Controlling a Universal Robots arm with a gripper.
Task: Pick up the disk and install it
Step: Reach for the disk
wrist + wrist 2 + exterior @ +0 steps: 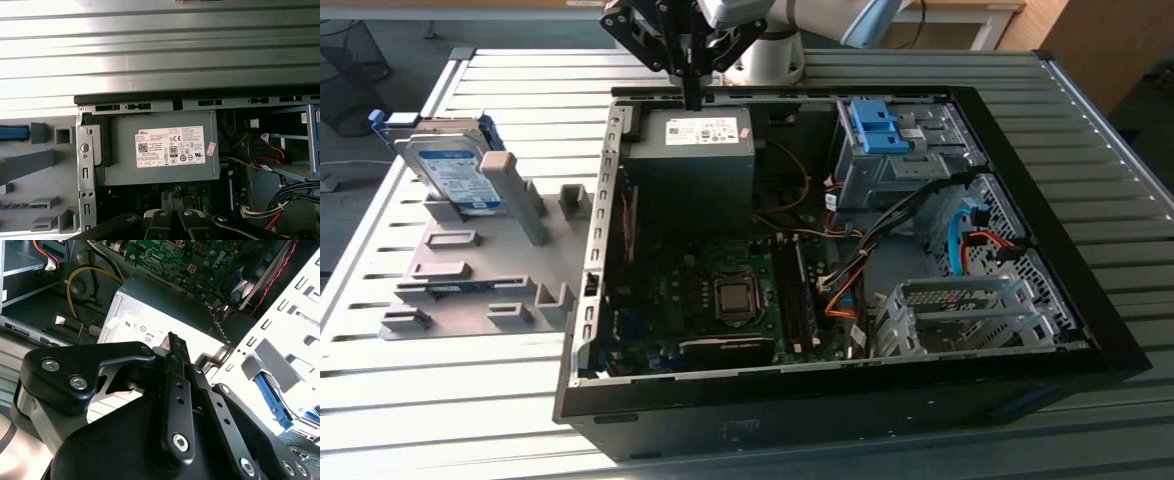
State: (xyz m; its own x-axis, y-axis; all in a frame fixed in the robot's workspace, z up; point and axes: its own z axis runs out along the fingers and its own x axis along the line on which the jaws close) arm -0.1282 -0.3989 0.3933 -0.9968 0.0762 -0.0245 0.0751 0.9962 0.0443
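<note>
One disk (pixel 451 168) is noted, stood on edge in one grey fixture (pixel 467 285) on the slatted bench (pixel 454 400), at the exterior view's left of one open computer case (pixel 854 420). One tool (pixel 692 98) is seen with fingers pressed together, nothing pinched. It is held above one grey power supply box (pixel 707 160) at the case's far edge, well apart from the disk.
</note>
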